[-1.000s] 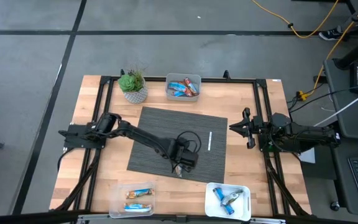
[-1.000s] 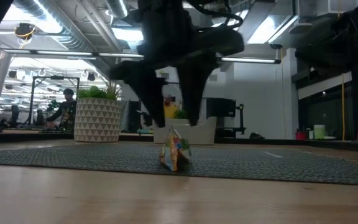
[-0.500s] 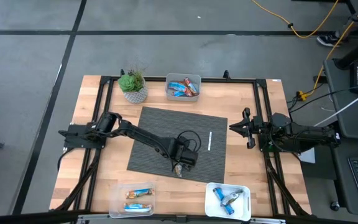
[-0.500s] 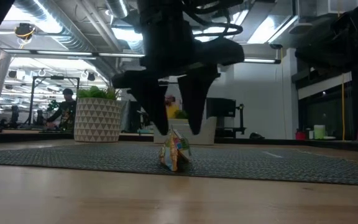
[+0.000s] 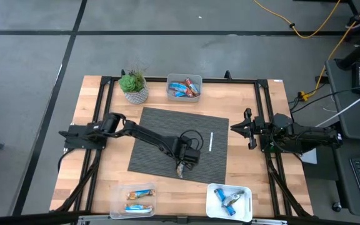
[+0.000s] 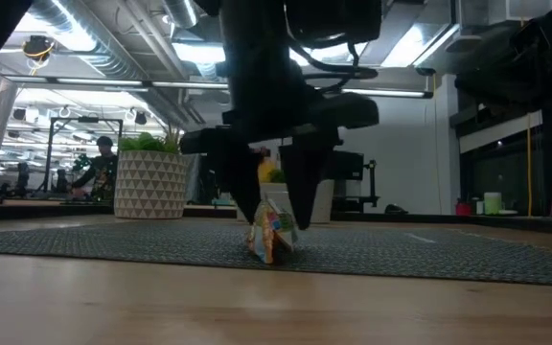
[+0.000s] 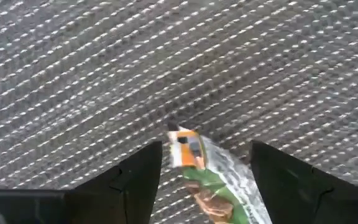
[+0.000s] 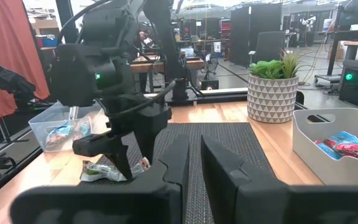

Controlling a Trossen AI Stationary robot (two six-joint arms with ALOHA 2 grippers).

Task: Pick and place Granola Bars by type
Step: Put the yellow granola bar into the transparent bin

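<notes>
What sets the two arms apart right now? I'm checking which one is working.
The left tool is out over the mat, open, its fingers straddling a bar; the right tool waits off the mat at the table's right side, shut and holding nothing. The left arm is stretched far across the table; the right stays near its base. Both are dark two-finger arms.

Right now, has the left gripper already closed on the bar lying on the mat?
No. The left gripper is open, its fingers straddling the granola bar on the mat with gaps on both sides.
</notes>
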